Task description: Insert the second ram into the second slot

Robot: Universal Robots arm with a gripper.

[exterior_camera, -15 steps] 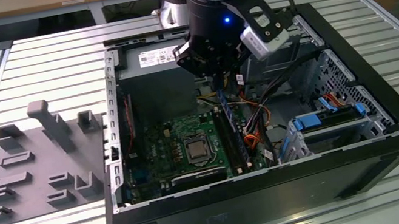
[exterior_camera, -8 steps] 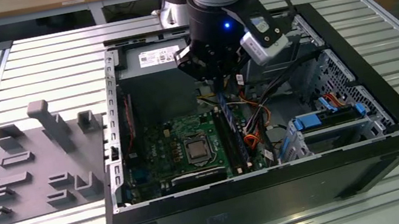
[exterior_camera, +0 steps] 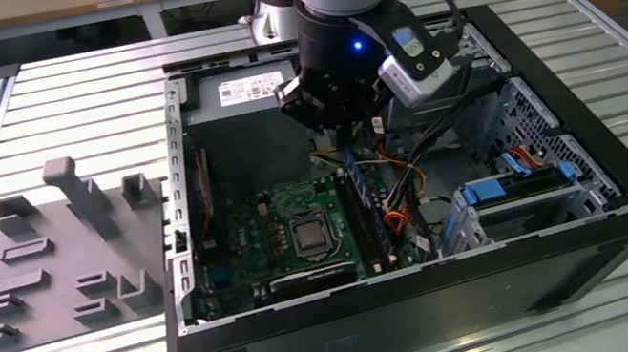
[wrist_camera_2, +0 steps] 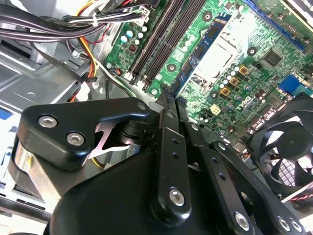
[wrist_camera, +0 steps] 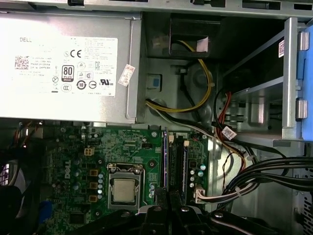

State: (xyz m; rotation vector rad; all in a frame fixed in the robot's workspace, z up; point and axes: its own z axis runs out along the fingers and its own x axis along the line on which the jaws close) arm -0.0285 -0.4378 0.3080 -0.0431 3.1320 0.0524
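Note:
A thin dark-blue ram strip (wrist_camera: 165, 161) is held by my gripper above the memory slots. It appears in the exterior view (exterior_camera: 364, 216) and as an angled blue strip in the second wrist view (wrist_camera_2: 203, 46). Black empty slots (wrist_camera_2: 161, 39) run alongside it on the side away from the socket. My gripper (wrist_camera_2: 169, 96) is shut, its fingertips closed on one end of that strip, inside the open computer case (exterior_camera: 341, 144).
A silver power supply (wrist_camera: 63, 68) fills the case end beyond the slots. Bundled cables (wrist_camera: 264, 176) and a drive bay with blue clips (exterior_camera: 509, 185) lie beside the slots. A black fan (wrist_camera_2: 288, 152) sits past the socket. A grey fixture block (exterior_camera: 58, 260) rests at the exterior view's left.

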